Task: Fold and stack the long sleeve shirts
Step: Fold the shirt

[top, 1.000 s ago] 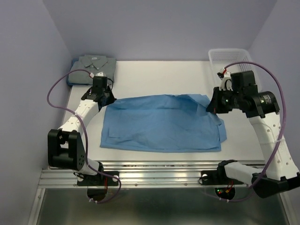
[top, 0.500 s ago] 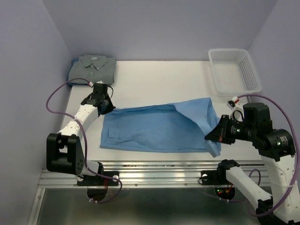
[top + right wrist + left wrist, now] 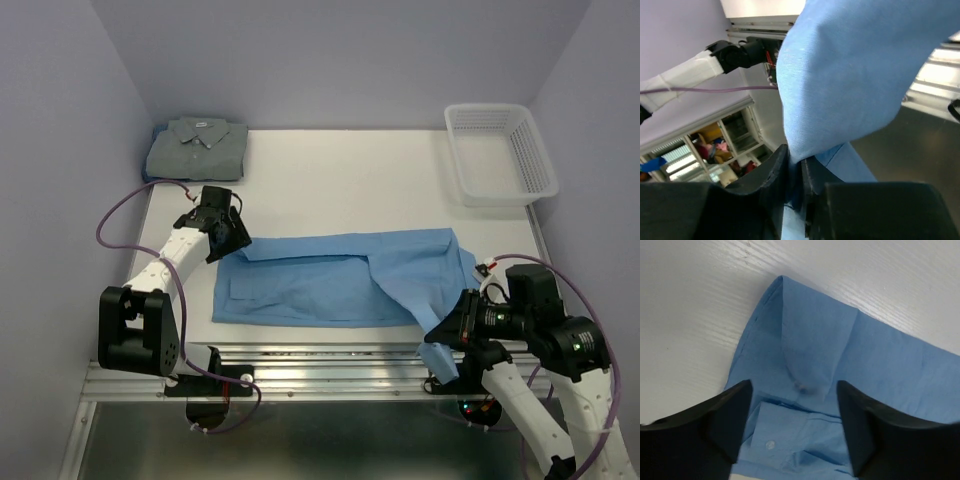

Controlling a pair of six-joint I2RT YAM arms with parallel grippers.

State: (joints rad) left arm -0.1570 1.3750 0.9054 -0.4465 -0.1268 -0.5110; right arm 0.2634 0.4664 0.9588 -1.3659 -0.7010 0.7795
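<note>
Within the last second, swings the right gripper [image 3: 440,335] from 2 o'clock down to 5 o'clock, past the near edge of the table [image 3: 340,180], clamped tight on a fold of the sky-blue shirt [image 3: 320,280]. Drags that shirt's right end along as a diagonal flap, its tip hanging over the rail [image 3: 330,365]. Shifts the left gripper [image 3: 232,238] slightly nearer, at 9 o'clock, fingers apart above the shirt's far-left corner, gripping nothing. Reads as a fold under way, not yet laid flat. Leaves the grey-green shirt [image 3: 197,148] folded at 11 o'clock, awaiting the stack. Shows thin, smooth, limp woven cloth with crisp hems and a small button [image 3: 771,444]; also a rigid white mesh basket [image 3: 500,160] at 1 o'clock.
</note>
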